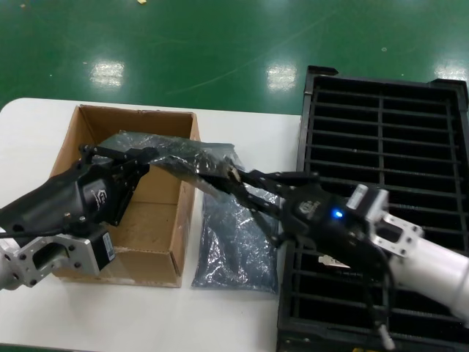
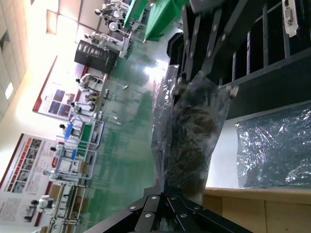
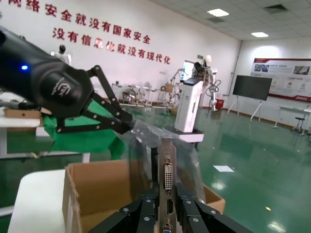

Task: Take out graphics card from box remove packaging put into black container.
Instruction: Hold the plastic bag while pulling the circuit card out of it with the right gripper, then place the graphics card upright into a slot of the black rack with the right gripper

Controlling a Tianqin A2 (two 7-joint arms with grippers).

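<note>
The graphics card (image 1: 192,170) is partly inside the packaging (image 1: 135,143), a crinkly grey bag held in the air over the box (image 1: 157,213). My left gripper (image 1: 144,158) is shut on the bag's closed end. My right gripper (image 1: 220,179) is shut on the card's silver end bracket (image 3: 167,170), which carries a white port. In the left wrist view the bag (image 2: 189,131) rises from the shut left gripper (image 2: 170,195). In the right wrist view the right gripper (image 3: 167,201) clamps the bracket, and the left gripper (image 3: 127,125) pinches the bag beyond it. The black container (image 1: 381,139) lies to the right.
A second, flat anti-static bag (image 1: 234,238) lies on the white table (image 1: 242,128) between the box and the black container; it also shows in the left wrist view (image 2: 277,145). Green floor lies beyond the table's far edge.
</note>
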